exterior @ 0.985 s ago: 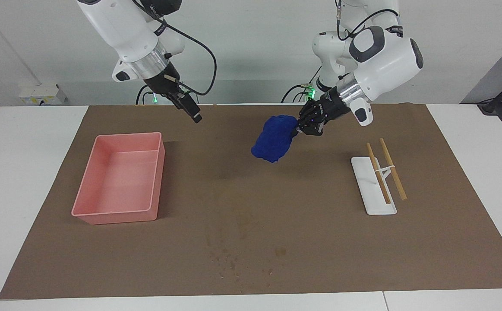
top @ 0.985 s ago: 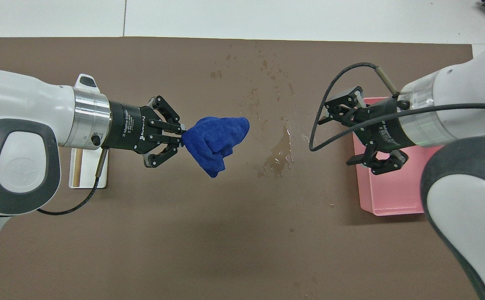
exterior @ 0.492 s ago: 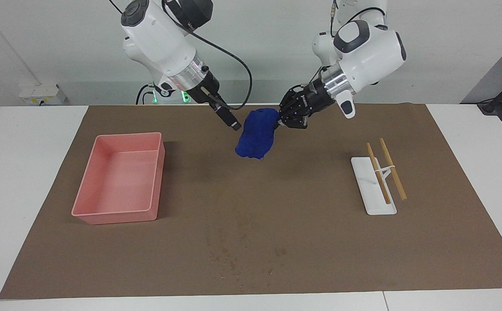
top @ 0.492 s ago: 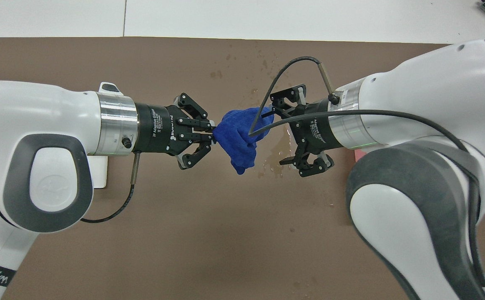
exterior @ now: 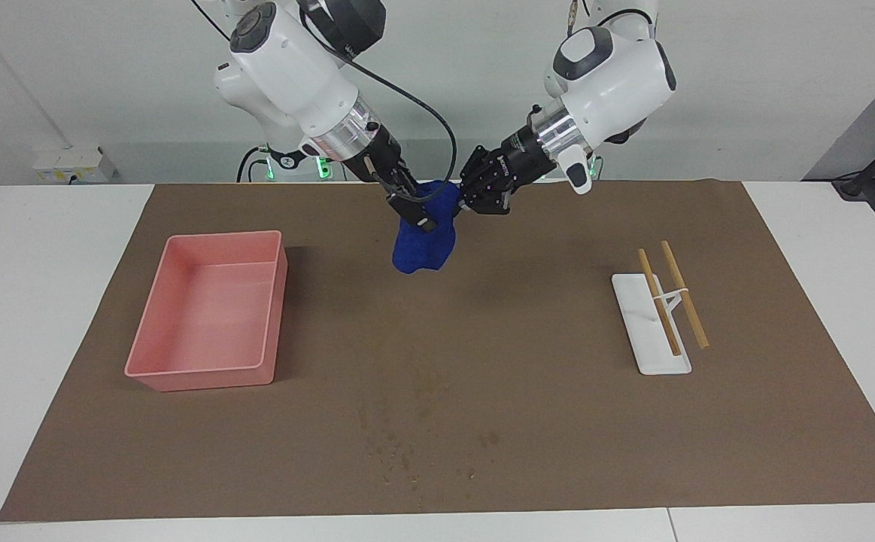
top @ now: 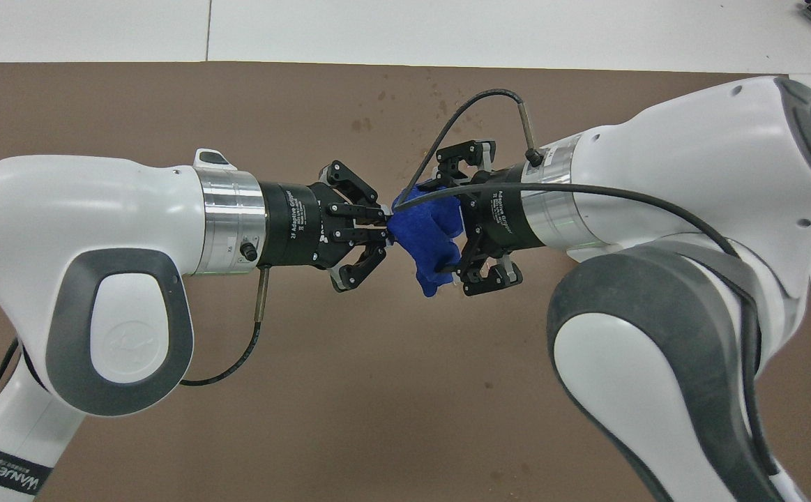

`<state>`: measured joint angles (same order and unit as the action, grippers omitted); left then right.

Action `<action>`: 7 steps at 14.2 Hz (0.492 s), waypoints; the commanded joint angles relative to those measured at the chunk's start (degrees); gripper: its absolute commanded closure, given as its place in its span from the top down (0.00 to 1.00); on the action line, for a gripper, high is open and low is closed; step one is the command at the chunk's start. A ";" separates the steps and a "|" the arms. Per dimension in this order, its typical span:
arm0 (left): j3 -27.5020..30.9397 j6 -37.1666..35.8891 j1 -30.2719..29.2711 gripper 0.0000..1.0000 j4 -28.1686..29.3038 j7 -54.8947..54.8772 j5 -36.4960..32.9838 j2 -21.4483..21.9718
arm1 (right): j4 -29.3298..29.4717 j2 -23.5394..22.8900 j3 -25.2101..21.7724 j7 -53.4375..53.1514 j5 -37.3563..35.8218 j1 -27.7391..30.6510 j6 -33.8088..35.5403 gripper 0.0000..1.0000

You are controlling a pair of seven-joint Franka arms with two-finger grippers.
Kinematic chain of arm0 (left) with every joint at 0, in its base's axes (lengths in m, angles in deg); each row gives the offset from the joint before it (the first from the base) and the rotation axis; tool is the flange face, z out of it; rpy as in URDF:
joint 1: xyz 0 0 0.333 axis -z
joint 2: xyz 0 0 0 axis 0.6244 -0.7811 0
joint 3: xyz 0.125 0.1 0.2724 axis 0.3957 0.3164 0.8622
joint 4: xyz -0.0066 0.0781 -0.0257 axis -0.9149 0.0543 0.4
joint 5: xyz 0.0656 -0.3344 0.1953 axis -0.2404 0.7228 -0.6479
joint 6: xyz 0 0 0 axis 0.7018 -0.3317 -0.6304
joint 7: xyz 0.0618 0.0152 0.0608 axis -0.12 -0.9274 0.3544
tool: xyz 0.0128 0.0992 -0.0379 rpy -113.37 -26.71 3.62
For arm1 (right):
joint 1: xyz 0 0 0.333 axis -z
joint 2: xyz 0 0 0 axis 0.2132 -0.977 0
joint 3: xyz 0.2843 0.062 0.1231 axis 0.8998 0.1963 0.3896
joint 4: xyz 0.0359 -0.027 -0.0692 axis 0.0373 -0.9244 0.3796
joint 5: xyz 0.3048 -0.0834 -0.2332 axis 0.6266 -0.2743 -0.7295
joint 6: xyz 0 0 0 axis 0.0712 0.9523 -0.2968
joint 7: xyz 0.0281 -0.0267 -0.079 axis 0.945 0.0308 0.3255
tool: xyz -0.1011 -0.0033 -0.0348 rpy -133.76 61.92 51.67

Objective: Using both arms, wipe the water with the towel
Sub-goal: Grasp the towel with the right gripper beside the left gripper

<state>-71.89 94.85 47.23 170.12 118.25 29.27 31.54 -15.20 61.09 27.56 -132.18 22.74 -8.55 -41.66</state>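
The deep-blue towel hangs bunched in the air over the brown mat's middle, well away from the robots' edge. My left gripper is shut on one end of it. From the other end my right gripper stands open, with one finger on either side of the cloth. Water drops speckle the mat farther from the robots than the towel. The grippers hide the larger wet patch in the overhead view.
A pink tray sits on the brown mat toward the right arm's end. A white holder carrying two wooden sticks lies toward the left arm's end.
Both grippers have moved toward each other. The left one has carried the towel toward the middle and higher. The right one has come from over the tray and now straddles the cloth.
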 commanded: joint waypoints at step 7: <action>0.32 0.89 -0.24 0.00 0.11 1.53 2.01 2.77 | -0.31 0.45 0.03 -5.71 1.44 0.47 -0.83 0.00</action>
<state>-71.70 94.92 47.19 170.13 119.28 29.70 32.57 -14.88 61.25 27.29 -137.09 22.76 -8.39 -41.76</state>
